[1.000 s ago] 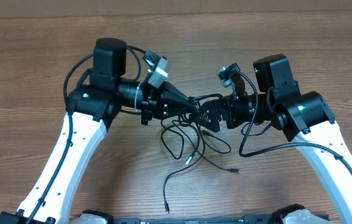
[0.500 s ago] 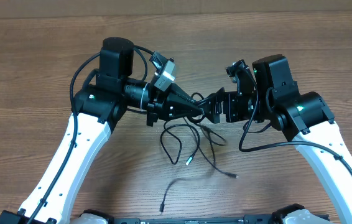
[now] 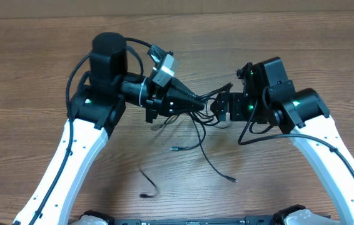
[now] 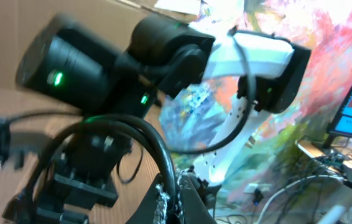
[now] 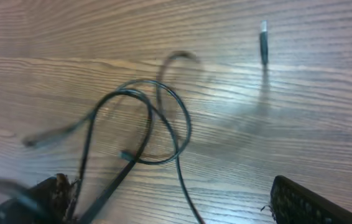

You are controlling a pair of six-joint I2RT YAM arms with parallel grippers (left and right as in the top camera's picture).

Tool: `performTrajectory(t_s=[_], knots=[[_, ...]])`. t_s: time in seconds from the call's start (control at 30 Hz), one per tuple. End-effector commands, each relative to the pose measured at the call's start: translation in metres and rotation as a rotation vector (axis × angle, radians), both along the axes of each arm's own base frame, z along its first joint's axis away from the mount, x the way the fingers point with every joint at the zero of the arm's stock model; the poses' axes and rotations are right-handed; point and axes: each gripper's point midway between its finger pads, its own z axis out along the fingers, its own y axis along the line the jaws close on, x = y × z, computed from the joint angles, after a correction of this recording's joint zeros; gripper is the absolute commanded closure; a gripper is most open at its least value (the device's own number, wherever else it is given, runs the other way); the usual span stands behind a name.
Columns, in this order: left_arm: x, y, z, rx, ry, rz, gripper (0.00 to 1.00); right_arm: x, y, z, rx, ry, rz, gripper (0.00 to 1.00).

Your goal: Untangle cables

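The cables [image 3: 197,132] are thin black cords bunched between the two grippers, with strands trailing down to the table. My left gripper [image 3: 199,107] is shut on a cord of the bunch; in the left wrist view that cord [image 4: 157,149] arches up out of the closed jaws [image 4: 177,202]. My right gripper [image 3: 222,107] stands open right beside the bunch. Below it, in the right wrist view, a loop of cable [image 5: 145,130] lies between the wide-apart fingers [image 5: 291,199]. Loose plug ends [image 3: 232,180] rest on the table; one is silver-tipped [image 5: 263,43].
A separate blurred cord end [image 3: 148,187] is near the table's front left. The wooden table [image 3: 302,50] runs all round. Thick black arm cables [image 3: 77,75] hang by the left arm, and another [image 3: 252,134] by the right arm.
The left gripper has barely moved, but the loops on the table have shifted. The loose cord end has swung left. The right gripper has turned and stayed open.
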Motion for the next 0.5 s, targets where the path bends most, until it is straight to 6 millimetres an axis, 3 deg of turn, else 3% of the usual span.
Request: performTrajectory(t_s=[0.0, 0.23, 0.47], knots=[[-0.015, 0.017, 0.029, -0.008, 0.011, 0.002, 0.96, 0.004, -0.009, -0.013, -0.057, 0.025, -0.031, 0.0], [-0.008, 0.046, 0.05, -0.011, -0.007, 0.114, 0.96, 0.005, -0.009, -0.022, -0.067, 0.053, -0.03, 0.0], [0.005, 0.071, 0.055, -0.001, 0.045, 0.219, 0.96, 0.005, -0.009, -0.024, -0.071, 0.062, -0.029, 0.0]])
